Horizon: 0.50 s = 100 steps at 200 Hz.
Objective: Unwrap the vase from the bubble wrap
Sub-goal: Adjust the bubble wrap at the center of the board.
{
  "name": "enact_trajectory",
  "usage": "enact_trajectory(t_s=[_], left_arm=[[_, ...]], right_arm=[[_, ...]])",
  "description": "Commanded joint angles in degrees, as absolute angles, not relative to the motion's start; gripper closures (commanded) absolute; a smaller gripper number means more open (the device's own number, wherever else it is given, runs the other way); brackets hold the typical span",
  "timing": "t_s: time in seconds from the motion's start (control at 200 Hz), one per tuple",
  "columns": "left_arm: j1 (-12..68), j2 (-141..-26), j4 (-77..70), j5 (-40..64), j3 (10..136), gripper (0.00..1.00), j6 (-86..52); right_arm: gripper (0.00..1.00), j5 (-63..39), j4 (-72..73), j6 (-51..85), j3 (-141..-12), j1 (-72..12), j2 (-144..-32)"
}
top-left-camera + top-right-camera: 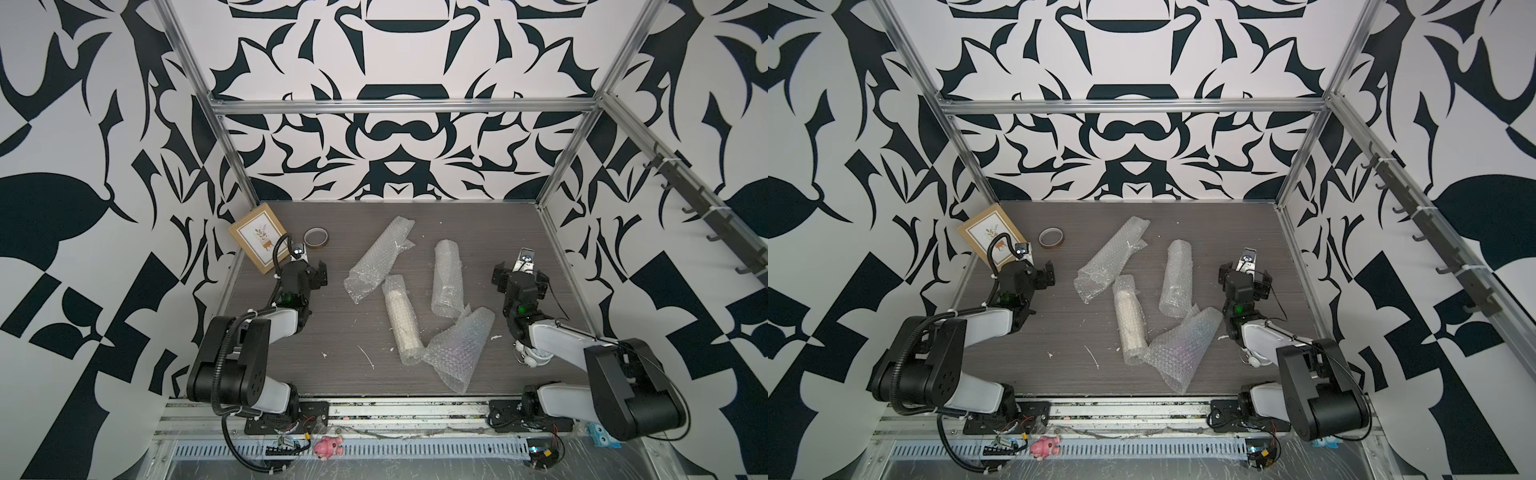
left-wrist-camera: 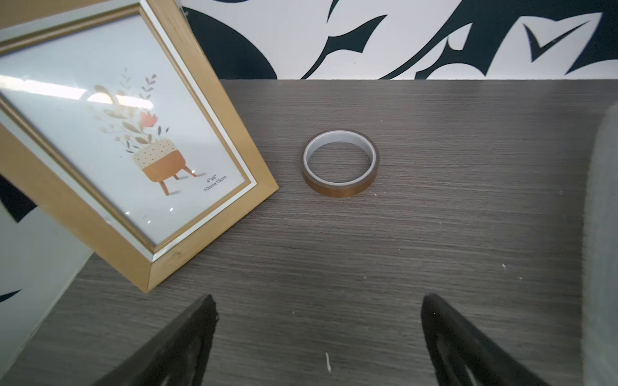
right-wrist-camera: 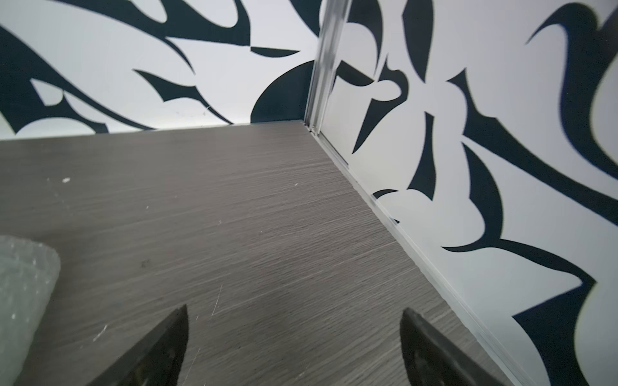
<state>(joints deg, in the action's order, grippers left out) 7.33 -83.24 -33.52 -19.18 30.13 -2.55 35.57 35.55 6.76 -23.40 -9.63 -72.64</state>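
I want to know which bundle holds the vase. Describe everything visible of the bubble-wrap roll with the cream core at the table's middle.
The cream-cored roll is a tube of see-through, bubbled plastic wound around a pale cream cylinder, which is still wrapped. It lies on its side on the grey table, running from far to near at a slight slant. Empty, crumpled wrap extends past the core at the far end. The near end touches a loose bubble-wrap sheet.

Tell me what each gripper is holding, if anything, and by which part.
Nothing is held. The left gripper and right gripper are both open above the table, touching no bubble wrap.
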Motion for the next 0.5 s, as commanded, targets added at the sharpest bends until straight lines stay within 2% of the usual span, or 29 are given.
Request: enact_trajectory(t_s=[0.0,0.28,0.495], left_arm=[[7.70,-79.18,-19.32,-24.63,34.55,0.01,-6.68],[8.95,-74.12,2.19,-21.84,45.81,0.01,-14.94],[11.22,-69.41,11.45,-17.06,51.75,0.01,-15.27]], right_arm=[[0.01,41.27,24.96,14.70,-27.72,-9.95,-69.95],[0.01,36.45,13.04,22.70,-32.08,-10.97,-65.33],[0.01,32.20,3.43,25.17,-35.11,-14.47,-61.63]])
